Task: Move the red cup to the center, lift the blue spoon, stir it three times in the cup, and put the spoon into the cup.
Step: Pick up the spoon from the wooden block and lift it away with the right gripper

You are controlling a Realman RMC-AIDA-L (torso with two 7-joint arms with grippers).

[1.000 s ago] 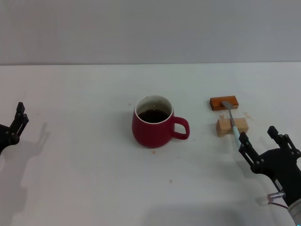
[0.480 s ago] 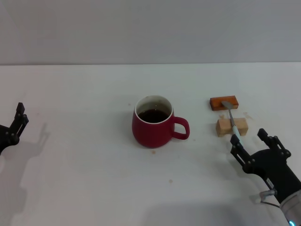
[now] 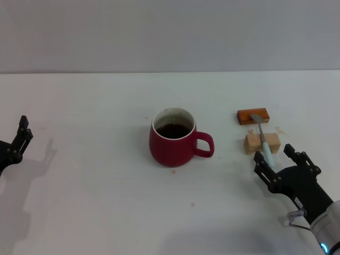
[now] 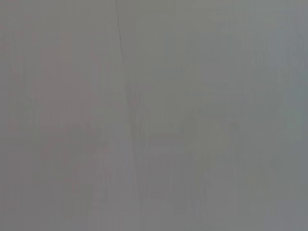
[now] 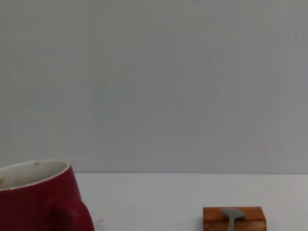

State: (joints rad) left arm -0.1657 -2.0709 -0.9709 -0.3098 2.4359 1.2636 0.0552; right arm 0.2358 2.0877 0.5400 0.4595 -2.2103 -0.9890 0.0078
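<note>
The red cup [image 3: 174, 139] is a rounded, dark red ceramic mug with a white inner rim, and dark liquid shows inside it. It stands upright near the middle of the white table [image 3: 95, 106], its loop handle turned toward the robot's right. In the right wrist view only part of the cup [image 5: 41, 196] shows, with light specks on the pale inside wall near the rim.

The blue spoon [image 3: 262, 136] lies to the right of the cup, well apart from it. Its grey metal bowl rests on the orange-brown block [image 3: 253, 116], and its pale light-blue handle runs across the pale wooden block [image 3: 261, 142] toward the robot. The right wrist view shows the spoon's grey bowl [image 5: 231, 214] lying on top of the orange-brown block [image 5: 234, 219].

The right gripper [image 3: 278, 159] sits low at the near end of the spoon handle, its two black fingers [image 3: 264, 169] spread apart with the handle tip between them. They hold nothing; whether either finger touches the handle cannot be told.

The left gripper [image 3: 22, 133] is parked at the table's far left edge, away from every object; its fingers are wide apart.
</note>
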